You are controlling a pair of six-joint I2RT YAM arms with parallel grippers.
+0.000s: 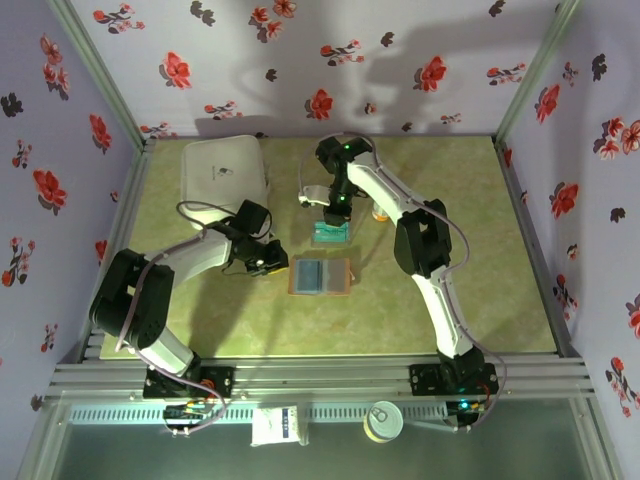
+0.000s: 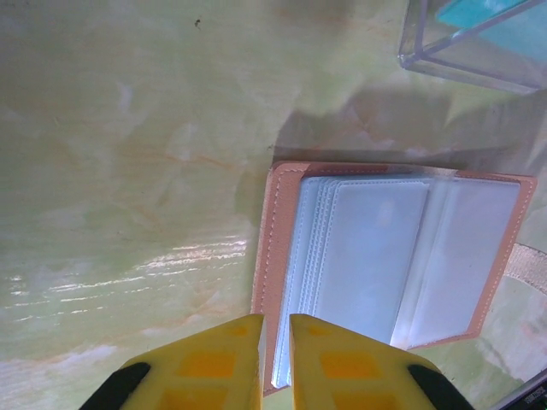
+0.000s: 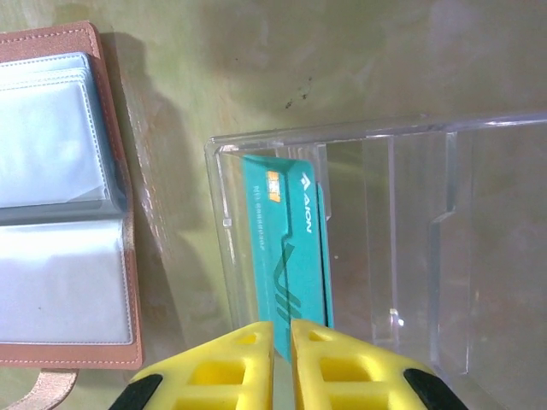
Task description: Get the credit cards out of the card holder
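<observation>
The card holder (image 1: 320, 276) lies open on the table, brown rim around pale blue-grey sleeves (image 2: 402, 248) (image 3: 51, 213). My left gripper (image 1: 268, 262) (image 2: 275, 329) is at its left edge, jaws almost together, with the brown rim and the sleeve edges in the slit. Two teal credit cards (image 1: 330, 235) (image 3: 286, 248) (image 2: 487, 17) lean inside a clear plastic stand (image 3: 410, 239). My right gripper (image 1: 337, 212) (image 3: 283, 337) hangs over the cards' upper end, jaws a narrow slit apart. I cannot tell whether they still touch a card.
A white square box (image 1: 225, 170) sits at the back left. A small orange object (image 1: 380, 213) lies just right of the stand. The holder's strap (image 2: 530, 269) sticks out on its right side. Flowered walls close off three sides.
</observation>
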